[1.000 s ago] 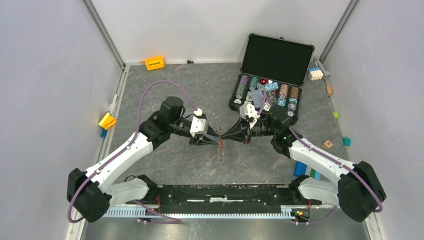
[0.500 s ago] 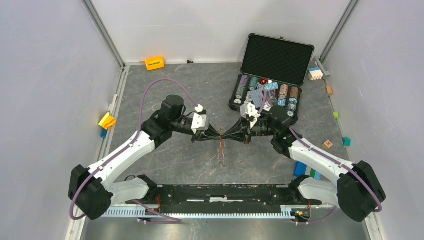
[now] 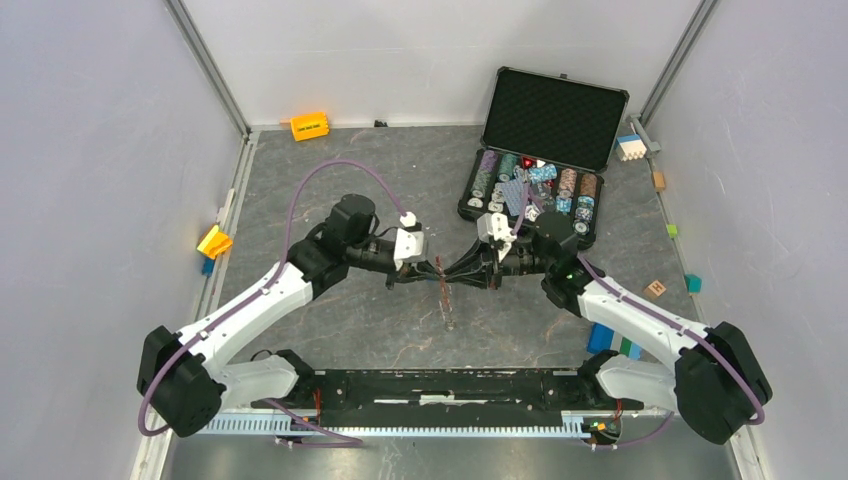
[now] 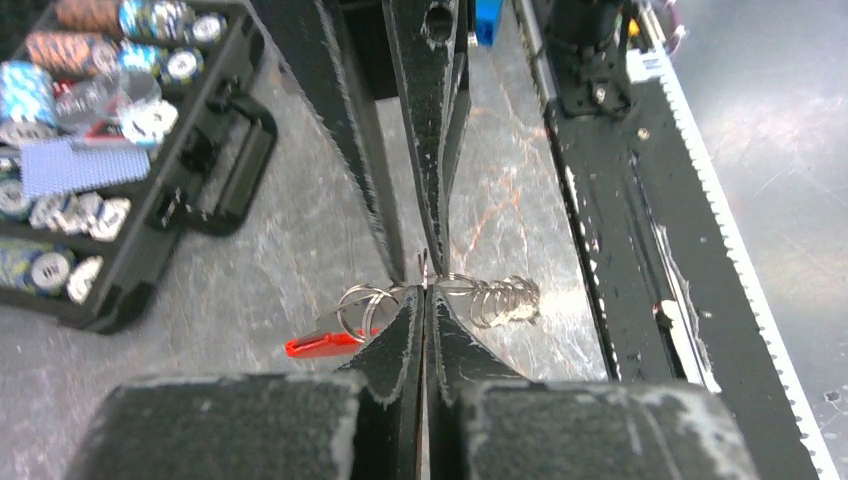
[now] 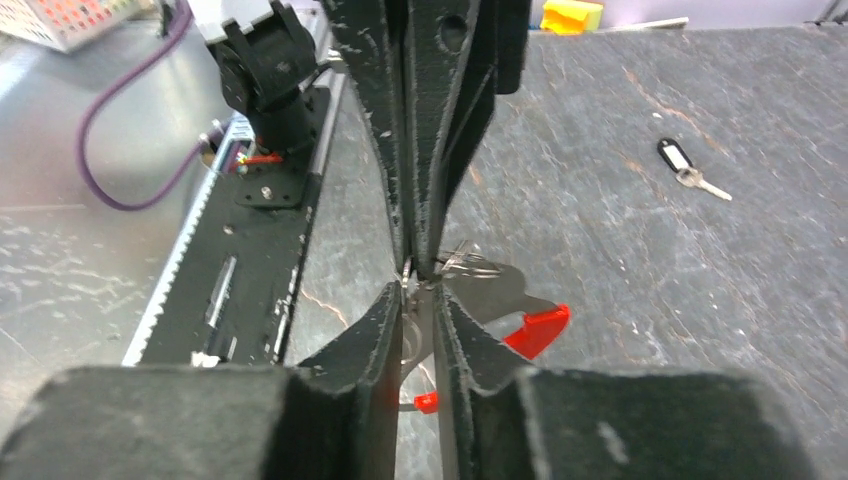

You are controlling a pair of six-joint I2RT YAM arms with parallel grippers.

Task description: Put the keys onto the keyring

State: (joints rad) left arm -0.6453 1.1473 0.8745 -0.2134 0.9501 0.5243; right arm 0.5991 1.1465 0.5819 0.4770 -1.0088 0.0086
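Observation:
The keyring [image 3: 445, 298] hangs above the middle of the table, where both grippers meet tip to tip. Its silver rings [image 4: 365, 304] and a coiled wire part [image 4: 505, 298] show on either side of my left gripper [image 4: 424, 290], which is shut on the ring. The red fob [image 4: 320, 346] dangles below. My right gripper [image 5: 420, 290] faces it, jaws parted a little, with the ring wire in the narrow gap and the red fob [image 5: 535, 330] just beyond. One small silver key [image 5: 690, 172] with a dark tag lies alone on the table, far from both grippers.
An open black case [image 3: 545, 150] of poker chips stands at the back right, close behind the right arm. An orange block [image 3: 309, 125] sits at the back wall, a yellow block [image 3: 214, 241] at the left edge. Small coloured blocks [image 3: 655, 289] lie along the right edge.
My left gripper has shut on the ring. My right gripper, shut before, has parted its jaws slightly.

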